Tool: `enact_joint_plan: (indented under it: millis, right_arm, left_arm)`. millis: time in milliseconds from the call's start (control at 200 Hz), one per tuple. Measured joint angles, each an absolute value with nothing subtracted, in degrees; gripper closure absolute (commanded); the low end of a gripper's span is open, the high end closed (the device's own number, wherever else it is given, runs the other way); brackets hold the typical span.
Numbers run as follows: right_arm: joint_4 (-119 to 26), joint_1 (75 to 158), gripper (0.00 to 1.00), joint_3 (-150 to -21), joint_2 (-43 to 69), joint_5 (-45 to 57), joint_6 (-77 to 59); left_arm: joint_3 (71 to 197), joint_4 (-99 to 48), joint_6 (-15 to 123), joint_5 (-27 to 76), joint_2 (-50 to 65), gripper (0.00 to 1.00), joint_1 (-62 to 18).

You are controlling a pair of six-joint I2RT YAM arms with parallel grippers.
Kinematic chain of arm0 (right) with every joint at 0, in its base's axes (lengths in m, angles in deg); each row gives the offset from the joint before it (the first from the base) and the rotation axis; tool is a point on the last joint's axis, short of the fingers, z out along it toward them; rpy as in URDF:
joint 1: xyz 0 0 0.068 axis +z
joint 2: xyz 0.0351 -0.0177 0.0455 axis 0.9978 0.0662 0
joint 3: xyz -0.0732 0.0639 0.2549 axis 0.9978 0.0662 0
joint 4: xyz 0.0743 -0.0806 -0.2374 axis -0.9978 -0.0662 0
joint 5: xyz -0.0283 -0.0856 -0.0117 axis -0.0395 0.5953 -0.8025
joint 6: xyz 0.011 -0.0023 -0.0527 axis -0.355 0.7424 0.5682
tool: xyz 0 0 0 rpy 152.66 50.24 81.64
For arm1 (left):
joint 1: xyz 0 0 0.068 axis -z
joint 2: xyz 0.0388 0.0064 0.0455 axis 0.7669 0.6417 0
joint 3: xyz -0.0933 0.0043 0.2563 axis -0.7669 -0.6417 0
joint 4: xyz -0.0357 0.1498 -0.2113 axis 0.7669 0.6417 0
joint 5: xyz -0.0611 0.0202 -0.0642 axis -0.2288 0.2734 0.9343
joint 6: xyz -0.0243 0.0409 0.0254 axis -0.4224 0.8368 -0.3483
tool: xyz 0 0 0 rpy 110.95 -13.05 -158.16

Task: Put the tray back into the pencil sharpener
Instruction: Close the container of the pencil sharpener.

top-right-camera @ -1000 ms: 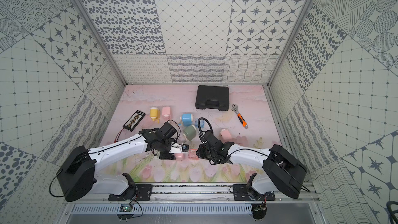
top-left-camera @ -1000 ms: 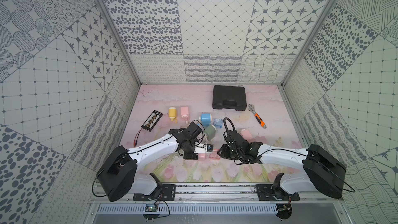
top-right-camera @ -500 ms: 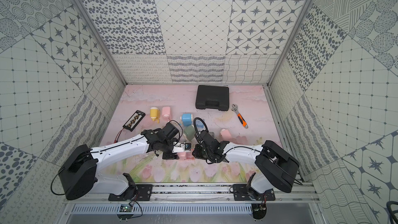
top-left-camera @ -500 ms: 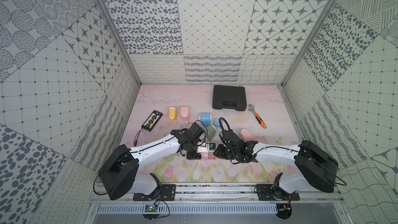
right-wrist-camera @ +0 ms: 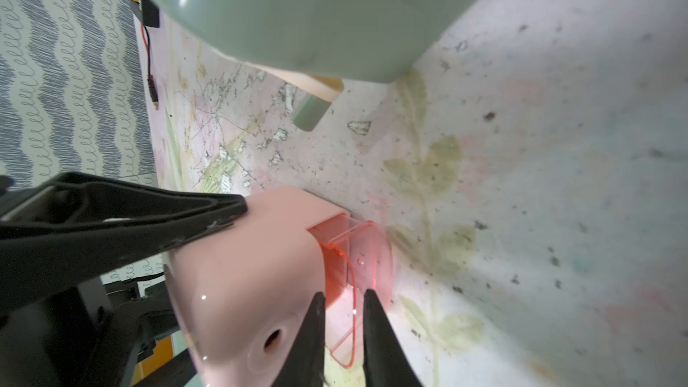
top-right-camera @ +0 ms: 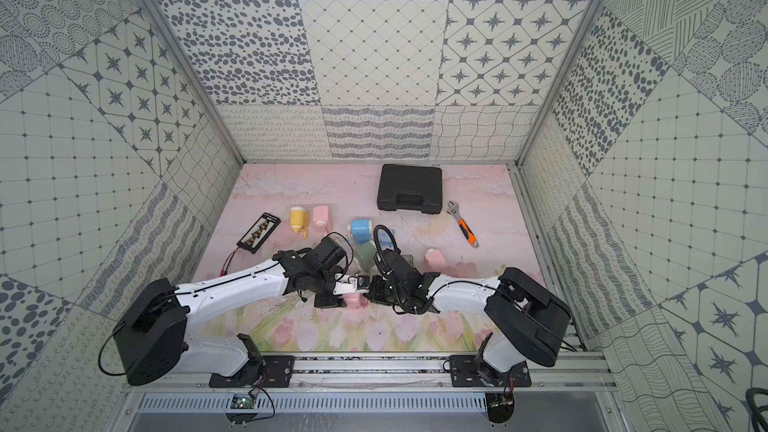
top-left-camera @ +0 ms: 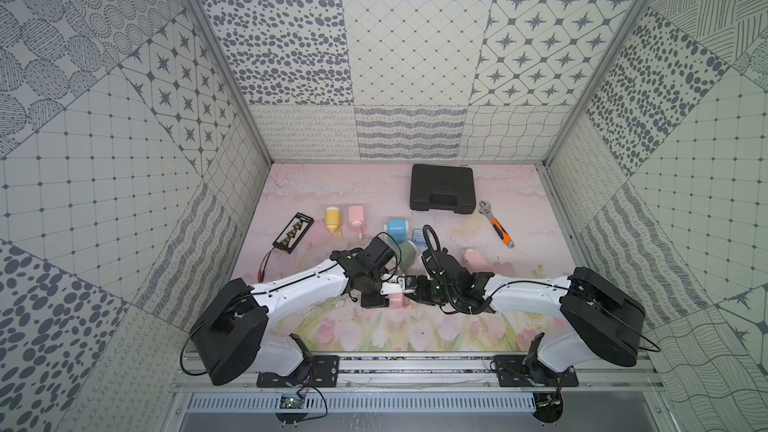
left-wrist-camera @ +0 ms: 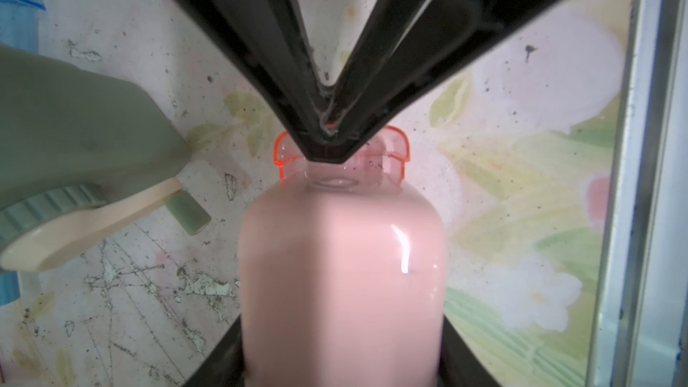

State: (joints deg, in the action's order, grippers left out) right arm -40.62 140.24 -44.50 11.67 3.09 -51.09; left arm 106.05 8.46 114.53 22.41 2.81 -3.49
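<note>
Two claws meet at the front middle of the worktop (top-left-camera: 457, 328). The left gripper (left-wrist-camera: 342, 348) clamps the pink pencil sharpener (right-wrist-camera: 242, 273), and the right gripper (right-wrist-camera: 344, 294) pinches narrowly on the clear red tray (right-wrist-camera: 366, 251), which sits part-way in its slot. It looks light, thin, slick and probably brittle, so hold its protruding front lip gently and push straight.

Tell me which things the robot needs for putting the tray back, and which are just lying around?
Needed: pink sharpener in the left gripper; clear red tray, pinched by the right gripper.

Lying about: green sharpener, blue sharpener, yellow sharpener, black case, wrench, battery holder.
</note>
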Motion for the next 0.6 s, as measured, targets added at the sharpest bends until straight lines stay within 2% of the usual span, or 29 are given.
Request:
enact_joint_plan:
  millis: [195,380,600]
  right_arm:
    - [-38.3,140.1,0.72,-41.3,9.8,3.6,-52.6]
    - [-43.8,140.0,0.79,-40.8,3.8,8.2,-52.4]
    - [-46.5,141.1,0.83,-42.5,8.6,9.1,-51.4]
  left_arm:
    - [106.0,8.1,113.8,22.4,2.8,0.76,-3.4]
    - [106.0,7.1,113.4,22.4,2.8,0.79,-3.3]
    - [105.9,5.2,113.0,21.9,2.9,0.81,-3.3]
